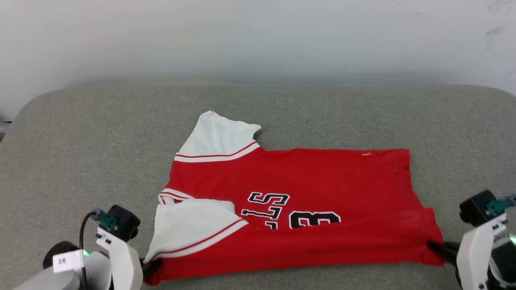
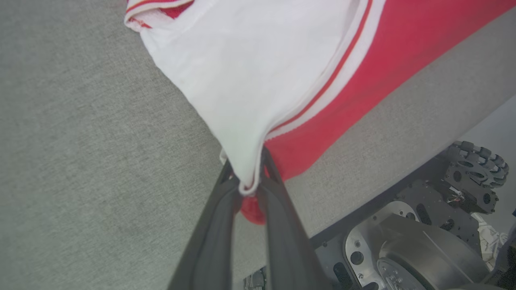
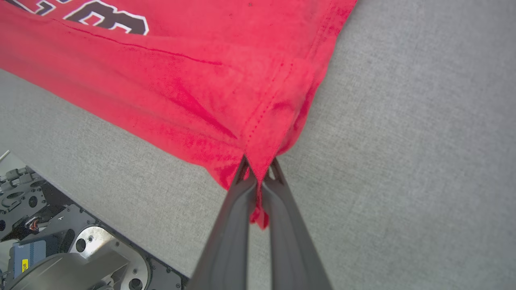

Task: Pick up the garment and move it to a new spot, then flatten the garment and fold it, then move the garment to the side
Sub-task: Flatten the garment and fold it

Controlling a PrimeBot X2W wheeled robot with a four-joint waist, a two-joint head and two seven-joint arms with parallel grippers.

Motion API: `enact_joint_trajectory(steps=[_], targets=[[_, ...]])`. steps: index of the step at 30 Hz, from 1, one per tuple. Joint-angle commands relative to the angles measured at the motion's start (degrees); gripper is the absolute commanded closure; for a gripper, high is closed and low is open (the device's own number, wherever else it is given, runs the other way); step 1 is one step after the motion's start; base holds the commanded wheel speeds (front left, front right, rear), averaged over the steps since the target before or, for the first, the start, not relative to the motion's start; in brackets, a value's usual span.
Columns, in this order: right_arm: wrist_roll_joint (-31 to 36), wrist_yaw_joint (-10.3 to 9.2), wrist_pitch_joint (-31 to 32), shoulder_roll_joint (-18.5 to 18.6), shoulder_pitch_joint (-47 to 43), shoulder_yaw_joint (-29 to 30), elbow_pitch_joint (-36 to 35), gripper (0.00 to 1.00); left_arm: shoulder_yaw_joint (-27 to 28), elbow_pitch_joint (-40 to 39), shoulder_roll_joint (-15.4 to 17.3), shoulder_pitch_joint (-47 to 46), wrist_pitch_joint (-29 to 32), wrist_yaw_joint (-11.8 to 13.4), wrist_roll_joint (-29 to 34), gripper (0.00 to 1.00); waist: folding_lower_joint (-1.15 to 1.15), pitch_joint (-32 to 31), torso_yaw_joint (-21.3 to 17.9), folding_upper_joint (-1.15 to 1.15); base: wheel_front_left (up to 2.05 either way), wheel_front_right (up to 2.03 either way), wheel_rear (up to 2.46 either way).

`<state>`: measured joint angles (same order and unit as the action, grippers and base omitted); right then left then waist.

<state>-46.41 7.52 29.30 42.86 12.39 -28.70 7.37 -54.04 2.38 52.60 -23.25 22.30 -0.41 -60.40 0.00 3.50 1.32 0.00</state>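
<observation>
Pinches a corner of the red short-sleeved cloth jersey (image 1: 322, 177) between the long dark fingers of the left gripper (image 2: 246, 177). Clamps another corner between the closed tips of the right gripper (image 3: 260, 171), cloth bunched just ahead.

This looks like a robotics lab or test room, not a home. The work surface is a broad round-cornered table (image 1: 80, 133) covered in plain grey woven fabric, set against a bare white wall (image 1: 258, 36) with dark scuff marks (image 1: 494, 30). Below the table edge show the robot's exposed silver metal base plate (image 2: 365, 237), a black roller-rimmed wheel (image 2: 477, 165) and a small blue box (image 3: 22, 257) with a yellow sticker.
</observation>
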Motion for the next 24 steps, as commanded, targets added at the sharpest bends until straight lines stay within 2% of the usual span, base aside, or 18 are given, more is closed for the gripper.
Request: enact_joint_trajectory(steps=[1, 5, 9, 14, 19, 20, 21, 22, 24], targets=[[0.00, -0.07, 0.60, 0.70, -2.08, 1.23, -0.93, 1.00, -0.22, -0.28, 0.59, 1.56, -0.40, 0.59, -0.37, 1.00, 0.00, 0.03, 0.05, 0.00, 0.00, 0.00, 0.00], [0.00, -0.08, 2.79, 1.36, -8.10, 4.56, -3.63, 1.00, -0.60, -0.76, 0.44, 3.58, -1.07, 1.36, -1.10, 1.00, 0.00, 0.70, 0.10, 0.00, 0.00, 0.00, 0.00], [1.32, -0.09, 4.86, -0.03, -12.28, 7.25, -5.03, 1.00, -0.91, 0.95, -0.36, 4.62, -1.79, 1.58, -1.62, 1.00, 0.00, 1.89, -0.16, 0.00, 0.00, 0.00, 0.00], [3.60, -0.09, 6.57, -2.86, -13.75, 8.79, -2.70, 1.00, -1.64, 4.97, -2.07, 4.92, -1.56, 0.77, -1.92, 1.00, 0.00, 3.24, -0.34, 0.00, 0.00, 0.00, 0.00], [4.54, -0.09, 5.53, -5.91, -13.30, 8.82, 0.13, 1.00, -1.76, 8.95, -3.28, 4.93, -2.28, -0.11, -2.30, 1.00, 0.00, 3.40, -0.22, 0.00, 0.00, 0.00, 0.00], [4.50, -0.09, 5.11, -6.46, -13.43, 8.82, 0.47, 0.65, -1.54, 9.59, -3.48, 4.90, -2.78, -0.11, -2.40, 1.00, 0.00, 3.21, -0.12, 0.00, 0.00, 0.00, 0.00], [4.60, -0.09, 4.34, -6.84, -13.58, 9.07, 0.68, 0.11, -1.27, 9.95, -3.60, 4.90, -3.35, -0.11, -2.43, 0.64, 0.00, 2.98, -0.03, 0.00, 0.00, 0.00, 0.00], [4.83, -0.09, 3.47, -7.16, -13.69, 9.36, 0.69, 0.00, -1.00, 10.25, -3.64, 4.93, -3.90, -0.02, -2.38, 0.00, 0.00, 2.63, 0.02, 0.00, 0.00, 0.00, 0.00], [5.28, -0.08, 1.48, -7.60, -13.84, 10.46, 0.34, 0.00, -0.75, 9.98, -3.43, 4.98, -4.75, -0.01, -2.17, 0.00, 0.00, 2.04, 0.13, 0.00, 0.00, 0.00, 0.00]])
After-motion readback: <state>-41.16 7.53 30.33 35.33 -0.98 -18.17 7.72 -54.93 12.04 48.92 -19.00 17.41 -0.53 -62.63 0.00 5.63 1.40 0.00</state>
